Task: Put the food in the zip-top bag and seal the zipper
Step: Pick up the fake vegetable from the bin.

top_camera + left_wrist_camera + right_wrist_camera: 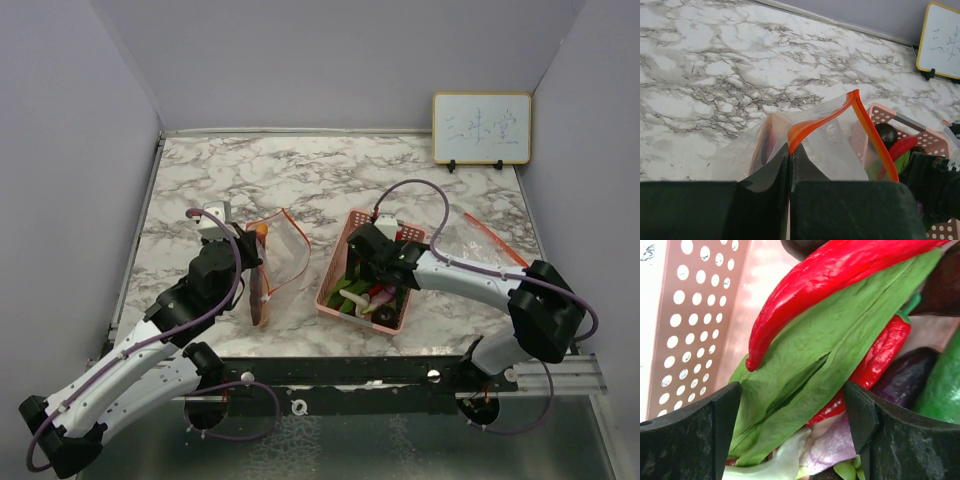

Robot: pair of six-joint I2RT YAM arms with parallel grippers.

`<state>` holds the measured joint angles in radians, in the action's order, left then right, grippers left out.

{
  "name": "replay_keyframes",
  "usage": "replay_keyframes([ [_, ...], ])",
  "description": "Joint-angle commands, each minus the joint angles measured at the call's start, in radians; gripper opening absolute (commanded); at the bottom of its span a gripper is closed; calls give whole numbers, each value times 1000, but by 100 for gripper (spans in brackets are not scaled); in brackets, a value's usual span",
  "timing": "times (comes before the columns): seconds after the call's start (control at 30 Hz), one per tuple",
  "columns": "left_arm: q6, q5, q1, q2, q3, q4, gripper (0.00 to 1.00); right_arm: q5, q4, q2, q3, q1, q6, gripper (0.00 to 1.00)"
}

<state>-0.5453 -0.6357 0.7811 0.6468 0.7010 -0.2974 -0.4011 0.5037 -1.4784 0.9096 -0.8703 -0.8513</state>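
Note:
The clear zip-top bag [282,258] with an orange zipper [867,132] stands held up left of the pink basket [349,228]. My left gripper [790,148] is shut on the bag's zipper edge. Something orange-brown [762,147] shows through the bag's wall. The food [368,295] lies in the basket. My right gripper [792,400] hangs open low over it, one finger on each side of a green leafy vegetable [830,340]. One long red chili pepper [830,275] lies across the leaf. Another chili [880,350] and a dark round piece [905,375] sit under it.
A second clear bag with an orange edge [482,245] lies flat right of the basket, under the right arm. A small whiteboard [481,128] stands at the back right. The basket's perforated wall [690,315] is close to the right gripper's left finger.

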Motion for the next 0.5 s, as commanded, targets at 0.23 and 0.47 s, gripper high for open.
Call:
replay_keyframes([
  [0.23,4,29,-2,-30,-31,20,0,9,-79,-123,-8,14,-41,59],
  [0.47,2,19,-2,-56,-38,9,0,-19,-42,5,-12,14,-39,23],
])
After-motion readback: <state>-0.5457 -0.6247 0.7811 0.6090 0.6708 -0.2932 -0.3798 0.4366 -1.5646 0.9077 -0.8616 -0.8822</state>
